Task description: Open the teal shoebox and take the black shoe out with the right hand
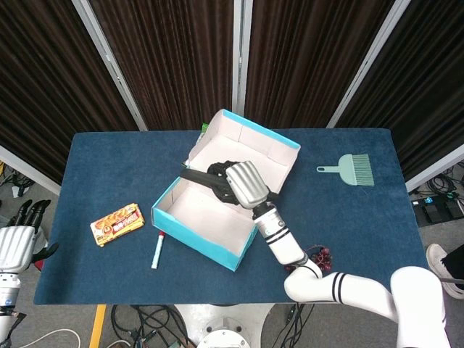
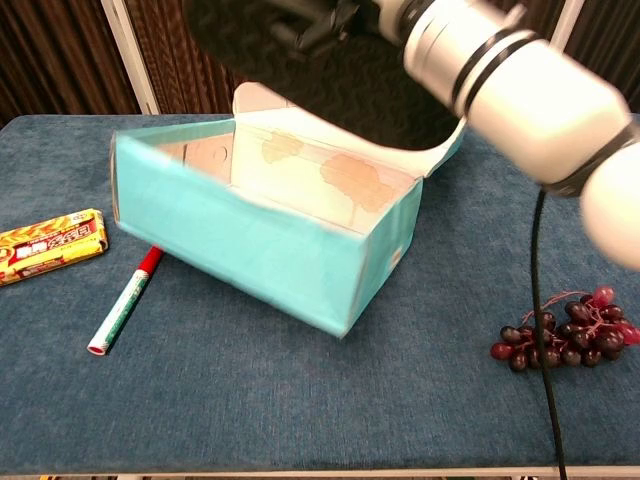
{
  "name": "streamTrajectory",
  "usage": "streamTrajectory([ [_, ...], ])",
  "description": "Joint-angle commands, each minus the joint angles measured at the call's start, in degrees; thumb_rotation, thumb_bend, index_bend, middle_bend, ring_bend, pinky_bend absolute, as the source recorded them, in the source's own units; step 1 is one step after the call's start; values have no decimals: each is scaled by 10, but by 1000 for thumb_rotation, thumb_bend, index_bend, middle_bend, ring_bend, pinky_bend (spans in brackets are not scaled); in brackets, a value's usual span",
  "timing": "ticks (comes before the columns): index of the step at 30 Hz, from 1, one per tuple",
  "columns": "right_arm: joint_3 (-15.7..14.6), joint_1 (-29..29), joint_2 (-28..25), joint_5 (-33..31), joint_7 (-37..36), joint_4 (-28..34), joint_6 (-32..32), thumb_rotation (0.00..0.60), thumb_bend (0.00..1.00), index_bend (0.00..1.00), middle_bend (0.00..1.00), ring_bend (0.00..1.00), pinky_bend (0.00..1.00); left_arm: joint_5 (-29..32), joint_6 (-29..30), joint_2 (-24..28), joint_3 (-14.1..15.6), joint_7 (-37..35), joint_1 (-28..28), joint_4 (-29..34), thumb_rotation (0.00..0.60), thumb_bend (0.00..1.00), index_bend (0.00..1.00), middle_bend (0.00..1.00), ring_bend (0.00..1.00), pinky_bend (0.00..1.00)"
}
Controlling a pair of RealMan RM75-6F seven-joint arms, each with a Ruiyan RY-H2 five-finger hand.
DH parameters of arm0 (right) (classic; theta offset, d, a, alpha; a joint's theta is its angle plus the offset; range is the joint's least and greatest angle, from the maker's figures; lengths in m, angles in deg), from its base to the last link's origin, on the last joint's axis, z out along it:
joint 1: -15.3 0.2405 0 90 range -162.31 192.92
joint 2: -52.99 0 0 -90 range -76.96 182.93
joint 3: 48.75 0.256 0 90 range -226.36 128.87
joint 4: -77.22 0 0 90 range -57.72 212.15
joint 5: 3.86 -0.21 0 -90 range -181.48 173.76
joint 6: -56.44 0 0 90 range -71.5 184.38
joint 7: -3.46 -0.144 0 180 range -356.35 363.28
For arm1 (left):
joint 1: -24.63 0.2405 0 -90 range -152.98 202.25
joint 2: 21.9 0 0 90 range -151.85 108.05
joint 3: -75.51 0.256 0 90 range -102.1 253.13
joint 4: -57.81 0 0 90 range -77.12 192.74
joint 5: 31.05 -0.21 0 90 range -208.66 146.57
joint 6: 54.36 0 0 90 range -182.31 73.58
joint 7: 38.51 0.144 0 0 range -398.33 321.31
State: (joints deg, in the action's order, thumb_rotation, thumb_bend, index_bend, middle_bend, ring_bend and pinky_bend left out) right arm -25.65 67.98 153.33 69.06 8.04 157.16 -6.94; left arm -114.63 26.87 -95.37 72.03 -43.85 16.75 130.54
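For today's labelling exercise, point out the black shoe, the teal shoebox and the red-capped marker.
black shoe (image 1: 205, 176), head view, sole edge left of the robot hand
teal shoebox (image 2: 250, 255), chest view, front wall
red-capped marker (image 2: 124, 306), chest view, barrel

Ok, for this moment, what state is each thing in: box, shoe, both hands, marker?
teal shoebox: open, lid up, inside bare, box looks tipped up off the table.
black shoe: lifted out, held above the box.
right hand: grips the shoe.
left hand: beside the table edge, holds nothing.
marker: capped, lying flat, partly under the box.
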Motion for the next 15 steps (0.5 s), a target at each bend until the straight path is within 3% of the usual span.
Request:
streamTrajectory([
  [1, -3, -38, -59, 20, 25, 63, -43, 600, 473, 762, 673, 538, 660, -2, 1, -1, 1, 3, 0, 4, 600, 188, 84, 106, 32, 288],
  [15, -108, -217, -237, 41, 31, 195, -150, 600, 472, 762, 673, 538, 660, -11, 1, -1, 3, 11, -7, 18, 600, 189, 84, 106, 32, 288],
])
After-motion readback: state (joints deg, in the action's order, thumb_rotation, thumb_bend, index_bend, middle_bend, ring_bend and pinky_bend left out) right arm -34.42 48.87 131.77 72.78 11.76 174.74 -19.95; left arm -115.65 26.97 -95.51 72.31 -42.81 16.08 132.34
